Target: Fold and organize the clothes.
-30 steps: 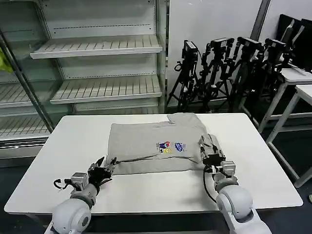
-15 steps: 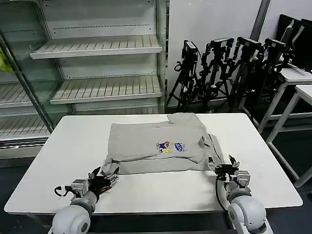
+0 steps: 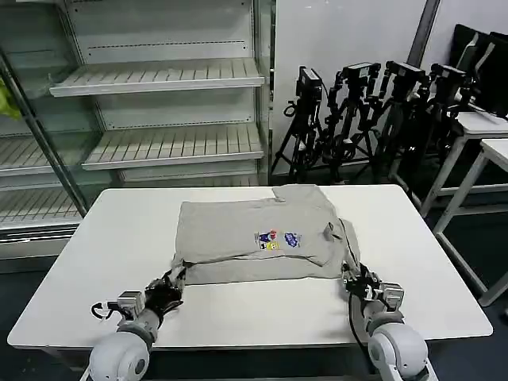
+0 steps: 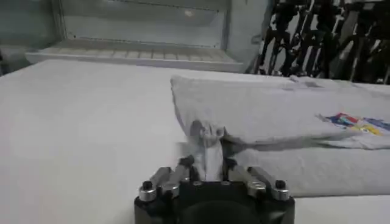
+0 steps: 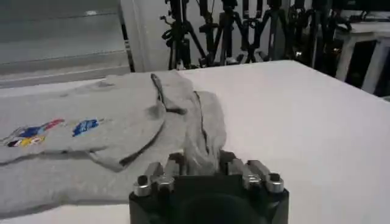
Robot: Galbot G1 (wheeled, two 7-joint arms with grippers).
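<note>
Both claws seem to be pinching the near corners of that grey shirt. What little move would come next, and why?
Probably pull both corners toward the robot. The left gripper and right gripper each pinch fabric at the shirt's near edge, which lies flat on the table, ready to slide nearer.

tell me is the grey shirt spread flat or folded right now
Partly folded: the grey shirt lies doubled over on the white table, layered edges showing, near corners pinched by the left gripper and right gripper.

2 rounded pale grey arms, each ending in a black claw, left (image 3: 168, 284) and right (image 3: 355, 282), with silver screws and black cables.
</note>
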